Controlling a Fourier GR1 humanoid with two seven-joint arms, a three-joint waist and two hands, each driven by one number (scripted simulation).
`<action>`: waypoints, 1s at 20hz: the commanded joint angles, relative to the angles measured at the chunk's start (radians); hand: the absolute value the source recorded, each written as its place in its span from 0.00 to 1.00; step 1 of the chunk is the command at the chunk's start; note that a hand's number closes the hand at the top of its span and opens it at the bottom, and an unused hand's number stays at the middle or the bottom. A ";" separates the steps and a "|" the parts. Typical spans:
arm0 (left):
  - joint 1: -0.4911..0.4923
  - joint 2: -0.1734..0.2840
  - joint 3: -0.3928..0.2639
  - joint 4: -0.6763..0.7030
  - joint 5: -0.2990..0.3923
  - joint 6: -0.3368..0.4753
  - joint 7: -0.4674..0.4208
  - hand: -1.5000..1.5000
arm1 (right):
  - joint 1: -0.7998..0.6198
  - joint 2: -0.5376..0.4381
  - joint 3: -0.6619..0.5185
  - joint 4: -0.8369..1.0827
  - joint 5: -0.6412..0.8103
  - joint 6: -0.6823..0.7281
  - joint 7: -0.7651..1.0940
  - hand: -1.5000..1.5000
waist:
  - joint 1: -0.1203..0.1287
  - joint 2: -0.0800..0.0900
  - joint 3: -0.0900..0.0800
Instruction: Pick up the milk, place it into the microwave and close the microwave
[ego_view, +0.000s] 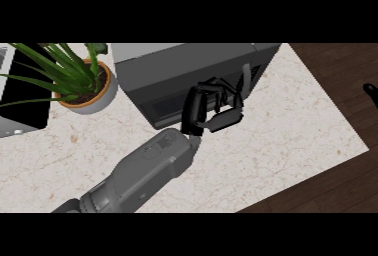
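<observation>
The dark grey microwave (193, 59) stands at the back of the counter, and its dark door (166, 102) looks closed against the body. No milk shows anywhere in the head view. My left hand (203, 111) comes in on its grey forearm (140, 172) from the lower left and lies against the front of the door. Its fingers (214, 86) are curled over and its thumb (225, 119) is tucked below, with nothing visible between them. A small black part of my right hand (370, 93) shows at the right edge, over the floor.
A potted green plant (81, 80) stands left of the microwave. Part of a black and silver appliance lies at the far left. The pale marble counter (280, 135) ends at a slanted edge on the right, with dark wooden floor (332, 185) beyond it.
</observation>
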 joint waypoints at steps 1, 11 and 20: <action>-0.069 0.001 0.050 0.088 0.029 -0.015 0.010 1.00 | -0.006 -0.019 -0.011 0.003 -0.015 0.000 0.014 0.00 | -0.008 0.018 -0.001; -0.074 0.001 0.022 0.107 0.064 -0.040 -0.026 1.00 | -0.029 -0.043 0.007 -0.018 -0.094 0.034 0.044 0.00 | 0.007 0.018 -0.001; -0.083 0.001 0.015 0.122 0.096 -0.032 -0.052 1.00 | -0.011 -0.075 0.015 -0.014 -0.150 0.067 0.075 0.00 | -0.013 0.021 0.001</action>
